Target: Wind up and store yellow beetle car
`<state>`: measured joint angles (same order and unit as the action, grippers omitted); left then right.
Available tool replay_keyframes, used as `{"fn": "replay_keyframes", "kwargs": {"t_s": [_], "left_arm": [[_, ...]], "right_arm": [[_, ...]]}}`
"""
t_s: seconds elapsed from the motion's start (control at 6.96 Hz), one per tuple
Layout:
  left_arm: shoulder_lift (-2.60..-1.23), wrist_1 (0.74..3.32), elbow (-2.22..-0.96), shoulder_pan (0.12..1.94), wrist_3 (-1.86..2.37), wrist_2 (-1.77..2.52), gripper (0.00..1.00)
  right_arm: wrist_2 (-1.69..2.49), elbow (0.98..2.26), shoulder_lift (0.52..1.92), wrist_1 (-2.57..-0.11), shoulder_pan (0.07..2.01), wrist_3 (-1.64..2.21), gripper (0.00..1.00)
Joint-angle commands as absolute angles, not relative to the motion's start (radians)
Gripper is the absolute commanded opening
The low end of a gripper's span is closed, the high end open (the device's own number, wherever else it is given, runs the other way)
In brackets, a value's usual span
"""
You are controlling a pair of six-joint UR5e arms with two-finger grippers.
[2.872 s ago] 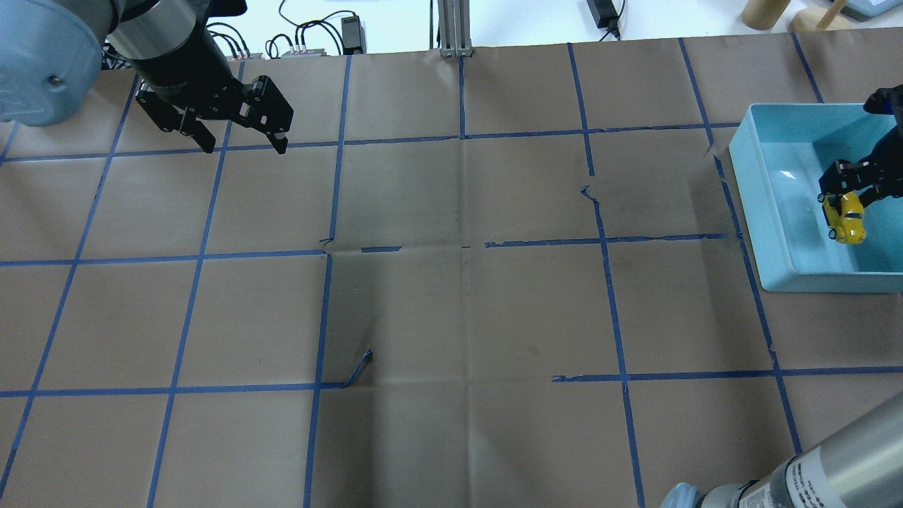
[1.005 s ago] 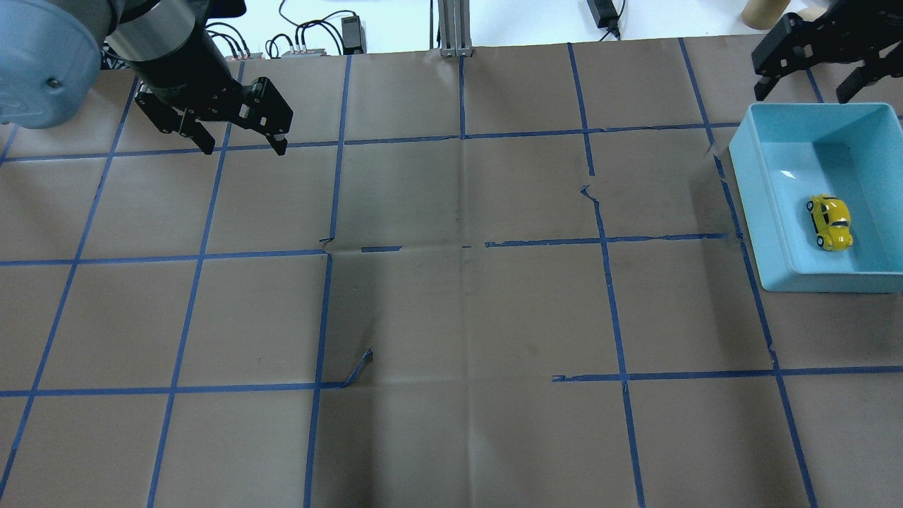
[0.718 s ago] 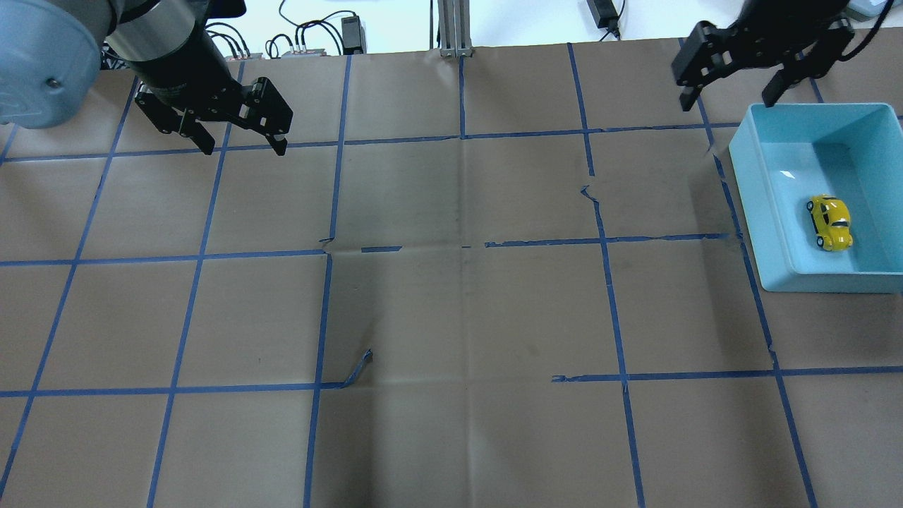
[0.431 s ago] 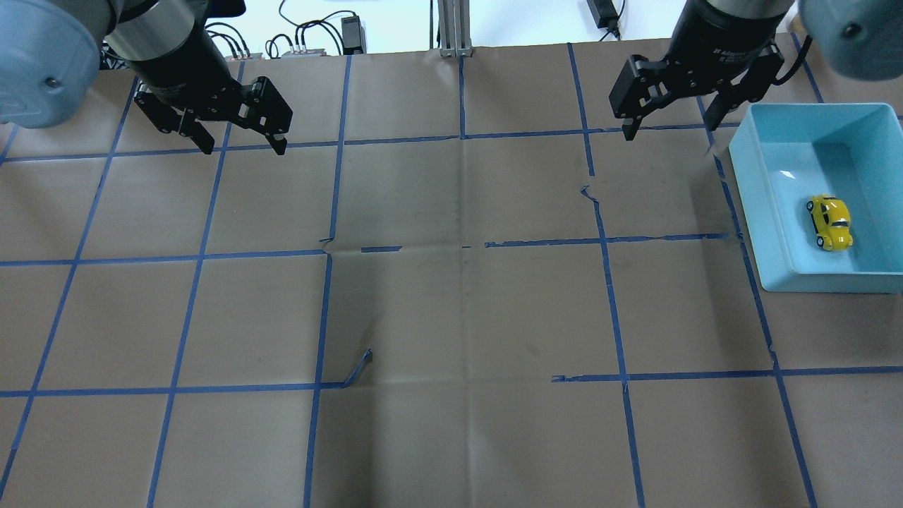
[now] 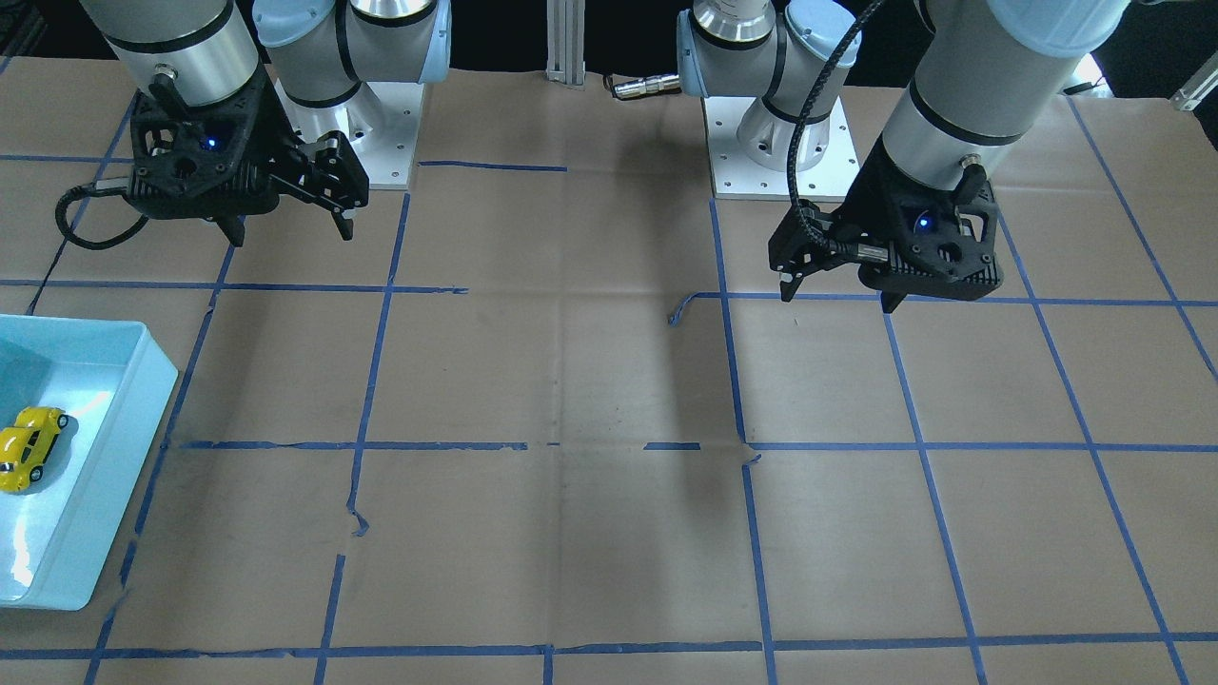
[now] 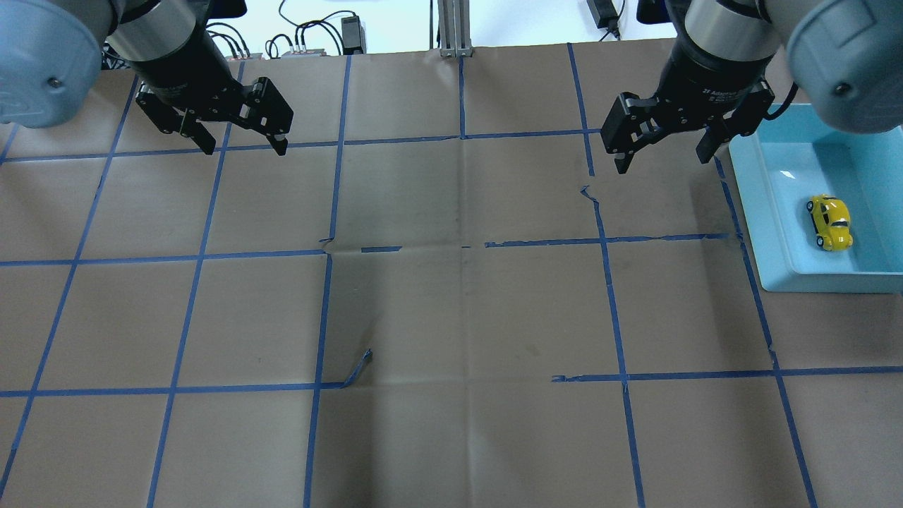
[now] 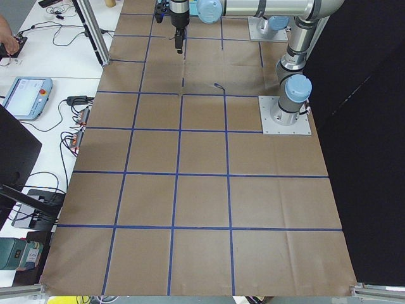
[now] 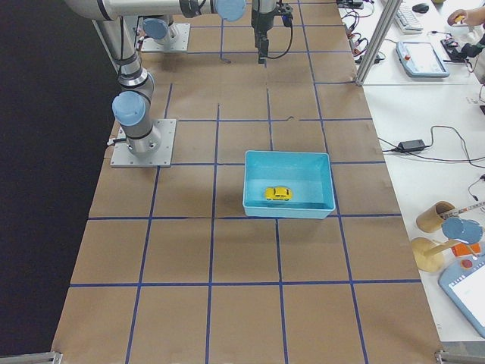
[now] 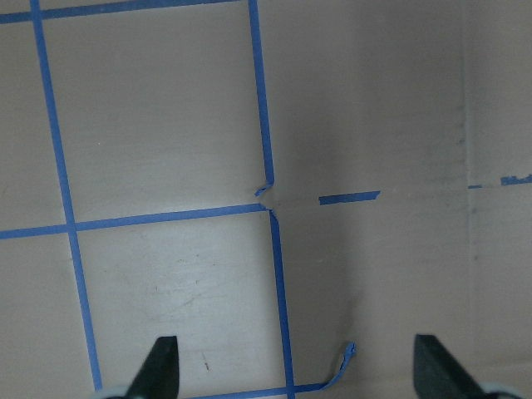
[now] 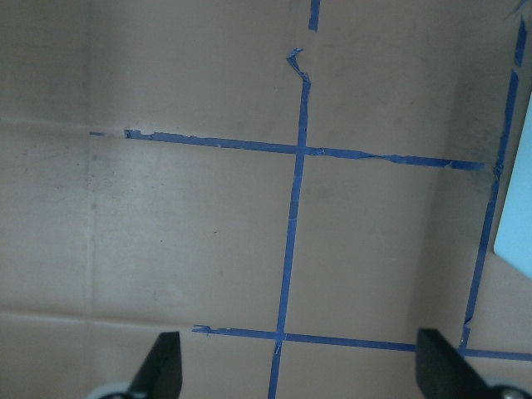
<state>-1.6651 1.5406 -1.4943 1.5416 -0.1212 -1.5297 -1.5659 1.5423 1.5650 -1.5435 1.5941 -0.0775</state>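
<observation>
The yellow beetle car [image 6: 830, 222] lies on its wheels inside the light-blue bin [image 6: 748, 204] at the table's right edge; it also shows in the front view [image 5: 29, 446] and the exterior right view [image 8: 278, 194]. My right gripper [image 6: 661, 156] is open and empty, hanging above the paper to the left of the bin, well apart from the car. It shows in the front view [image 5: 288, 230] too. My left gripper [image 6: 244, 148] is open and empty at the far left; it shows in the front view [image 5: 837, 299] as well.
Brown paper with a blue tape grid covers the table [image 6: 465, 310]. A loose curl of tape [image 6: 360, 367] sticks up near the middle front. Cables and power bricks [image 6: 317, 35] lie beyond the far edge. The bin's corner [image 10: 515, 241] shows in the right wrist view.
The right gripper let go of the car in the bin, rose, and swung left out of the bin to above the paper. The car stays in the bin. The left arm has not moved.
</observation>
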Motion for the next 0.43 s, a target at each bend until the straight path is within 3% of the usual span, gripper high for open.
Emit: {"fn": "replay_keyframes", "kwargs": {"t_s": [0.0, 0.29], "left_arm": [[-1.675, 1.539, -1.491, 1.542, -0.121, -1.513, 1.0], [-1.672, 1.54, -1.491, 1.543, -0.121, -1.513, 1.0]], "right_arm": [[-1.566, 1.491, 1.534, -1.525, 1.594, -0.077, 1.0], [-1.568, 1.486, 1.531, -1.531, 1.591, -0.074, 1.0]]}}
